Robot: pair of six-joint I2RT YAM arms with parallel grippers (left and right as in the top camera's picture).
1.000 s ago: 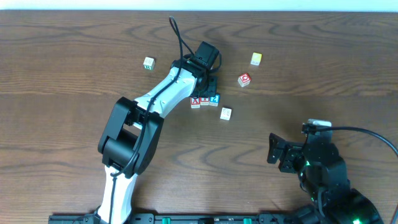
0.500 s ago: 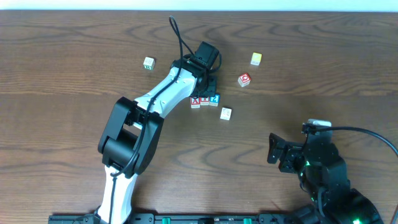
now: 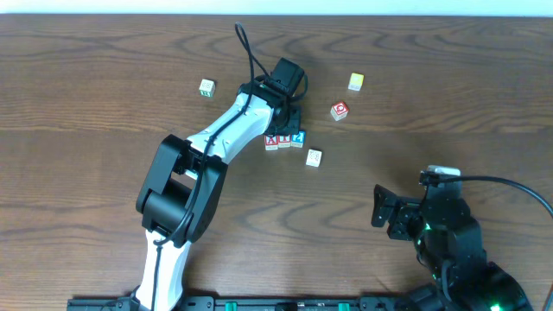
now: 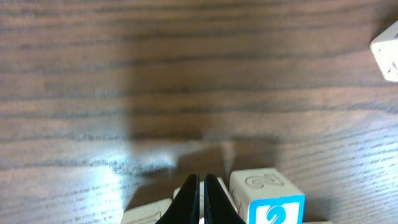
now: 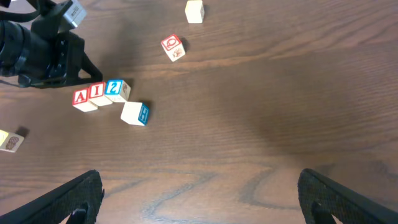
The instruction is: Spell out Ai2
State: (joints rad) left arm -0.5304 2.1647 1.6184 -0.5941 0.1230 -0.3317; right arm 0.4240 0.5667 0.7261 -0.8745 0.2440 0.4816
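Pale lettered cubes abut in line; left jaws pinched empty, right jaws spread.

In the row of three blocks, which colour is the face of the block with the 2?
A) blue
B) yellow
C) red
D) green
A: the 2 block shows a blue face; the A block and I block beside it are red.
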